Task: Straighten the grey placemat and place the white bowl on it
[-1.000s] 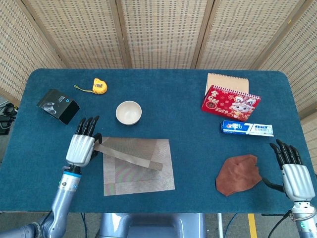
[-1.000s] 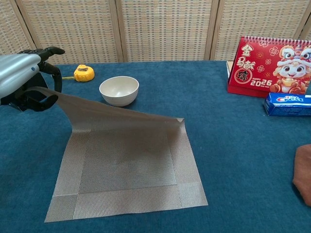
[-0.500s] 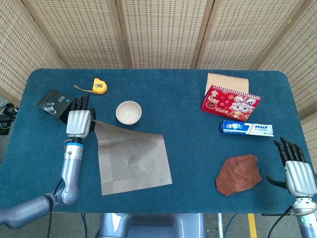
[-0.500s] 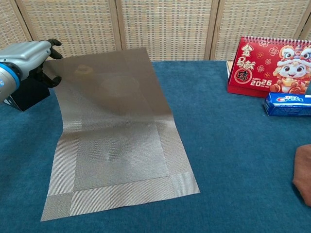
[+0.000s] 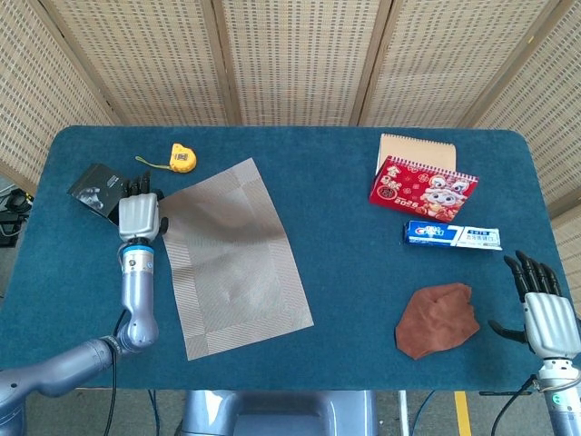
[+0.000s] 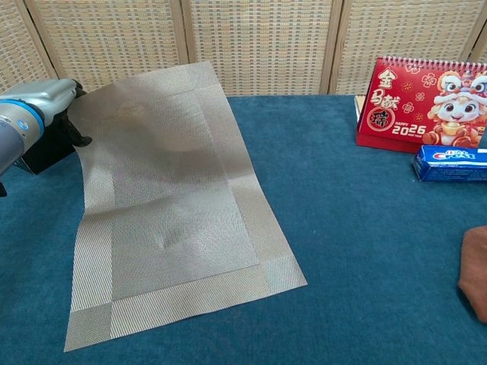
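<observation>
Placemat unfolded, bowl now hidden under it

Left robot hand (image 5: 139,216) sits at the far-left side of the counter (image 5: 345,263), just in front of the black box (image 5: 91,184), fingers closed on the left edge of the grey placemat (image 5: 234,254). Over the last second it swung the folded-over flap up and back: a second ago the mat was doubled on itself, half a second ago it was mid-flip, now it lies opened out at full length. Far end looks lifted in the chest view, near end is flat on the counter, so I'd call it not yet settled.

Mat is skewed, with its long edges running diagonally and the far end pointing toward the yellow tape measure (image 5: 184,158). Straightening is only partly done.

White bowl: visible a second ago just beyond the mat, not visible in either view now. The mat sweeps over where it stood, and a faint rounded shade shows through the weave in the chest view, so my read is that the bowl sits behind or under the raised far end. Can't confirm. If so, the mat needs pulling back toward the near edge before the bowl can go on top.

Right side: red calendar (image 5: 422,188), toothpaste box (image 5: 453,235) and brown cloth (image 5: 438,320) unchanged. Right robot hand (image 5: 547,320) is at the near-right corner, fingers spread, holding nothing, slightly higher in frame than a second ago
</observation>
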{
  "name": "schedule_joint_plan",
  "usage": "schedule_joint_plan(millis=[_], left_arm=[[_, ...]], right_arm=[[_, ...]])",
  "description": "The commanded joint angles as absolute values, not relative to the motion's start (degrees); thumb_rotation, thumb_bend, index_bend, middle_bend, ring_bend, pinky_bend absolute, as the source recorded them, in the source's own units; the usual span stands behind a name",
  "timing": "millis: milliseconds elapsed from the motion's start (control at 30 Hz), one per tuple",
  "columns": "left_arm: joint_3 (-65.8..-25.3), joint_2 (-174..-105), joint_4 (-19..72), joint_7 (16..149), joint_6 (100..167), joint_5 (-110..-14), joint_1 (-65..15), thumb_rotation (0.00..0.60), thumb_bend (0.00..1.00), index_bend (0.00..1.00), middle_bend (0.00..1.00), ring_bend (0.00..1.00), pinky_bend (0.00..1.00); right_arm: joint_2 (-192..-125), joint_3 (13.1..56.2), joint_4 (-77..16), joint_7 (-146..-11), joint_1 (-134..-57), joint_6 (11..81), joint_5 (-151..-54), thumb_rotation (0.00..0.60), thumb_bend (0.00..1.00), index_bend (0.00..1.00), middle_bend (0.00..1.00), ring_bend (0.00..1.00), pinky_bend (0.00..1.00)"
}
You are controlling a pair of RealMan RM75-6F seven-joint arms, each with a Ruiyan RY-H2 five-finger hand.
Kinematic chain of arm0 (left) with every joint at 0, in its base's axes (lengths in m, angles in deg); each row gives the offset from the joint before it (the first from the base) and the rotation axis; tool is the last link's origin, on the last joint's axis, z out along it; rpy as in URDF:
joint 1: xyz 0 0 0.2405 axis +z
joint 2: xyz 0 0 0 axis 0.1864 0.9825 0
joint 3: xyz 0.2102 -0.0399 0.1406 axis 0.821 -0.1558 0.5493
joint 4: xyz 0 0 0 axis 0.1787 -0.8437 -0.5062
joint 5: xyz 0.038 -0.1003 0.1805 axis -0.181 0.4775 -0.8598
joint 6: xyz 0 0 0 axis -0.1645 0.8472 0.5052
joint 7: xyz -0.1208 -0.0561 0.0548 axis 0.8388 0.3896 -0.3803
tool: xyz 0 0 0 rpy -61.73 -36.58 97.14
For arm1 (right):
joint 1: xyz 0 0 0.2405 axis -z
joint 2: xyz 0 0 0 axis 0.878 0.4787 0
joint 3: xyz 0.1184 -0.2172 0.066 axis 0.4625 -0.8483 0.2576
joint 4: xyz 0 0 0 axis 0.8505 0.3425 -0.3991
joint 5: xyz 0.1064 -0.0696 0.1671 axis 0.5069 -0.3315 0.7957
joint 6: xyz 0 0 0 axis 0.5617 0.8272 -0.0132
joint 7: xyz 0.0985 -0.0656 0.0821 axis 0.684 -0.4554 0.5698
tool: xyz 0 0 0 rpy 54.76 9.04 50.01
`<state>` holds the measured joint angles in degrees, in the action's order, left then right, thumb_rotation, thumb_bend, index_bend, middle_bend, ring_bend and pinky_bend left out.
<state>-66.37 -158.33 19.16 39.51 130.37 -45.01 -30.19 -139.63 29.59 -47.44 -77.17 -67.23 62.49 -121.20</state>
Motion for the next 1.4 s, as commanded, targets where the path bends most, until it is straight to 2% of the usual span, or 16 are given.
schedule_joint_plan(millis=[33,200,433,733,1000,1267,1400], left_arm=[[-65.41,-154.41,23.73,50.27,130.41,-51.05,-27.79,0.6,0.08,0.0,0.0,0.0,0.0],[-63.46,-148.65,30.76,59.43,132.96,-58.22,-24.34,0.6,0.07,0.0,0.0,0.0,0.0],[-59.18,-140.71,41.24,63.26,135.67,-63.21,-19.6,0.6,0.08,0.0,0.0,0.0,0.0],[-47.95,-131.79,52.88,66.55,145.99,-72.98,-8.38,0.6,0.1,0.0,0.0,0.0,0.0],[-39.41,-131.9,49.84,69.83,158.03,-83.99,0.73,0.6,0.11,0.0,0.0,0.0,0.0],[-35.41,-130.61,47.39,72.04,165.99,-88.68,7.45,0.6,0.11,0.0,0.0,0.0,0.0],[-35.37,-129.98,46.08,73.3,167.89,-89.52,9.15,0.6,0.11,0.0,0.0,0.0,0.0]], right_arm=[[-139.55,29.47,-47.64,-77.19,-67.19,62.56,-121.4,0.6,0.02,0.07,0.0,0.0,0.0],[-139.51,29.28,-48.01,-77.26,-67.12,62.73,-121.74,0.6,0.02,0.07,0.0,0.0,0.0],[-139.37,28.75,-48.63,-77.64,-66.88,63.31,-122.8,0.6,0.02,0.07,0.0,0.0,0.0],[-139.1,27.97,-49.47,-78.22,-66.53,64.09,-124.39,0.6,0.02,0.07,0.0,0.0,0.0],[-139.83,26.82,-49.49,-79.84,-66.59,64.02,-126.22,0.6,0.02,0.07,0.0,0.0,0.0],[-140.9,25.92,-49.22,-81.23,-66.92,63.54,-127.65,0.6,0.0,0.08,0.0,0.0,0.0],[-142.37,25.04,-48.68,-82.45,-67.6,63.26,-130.14,0.6,0.0,0.1,0.0,0.0,0.0]])
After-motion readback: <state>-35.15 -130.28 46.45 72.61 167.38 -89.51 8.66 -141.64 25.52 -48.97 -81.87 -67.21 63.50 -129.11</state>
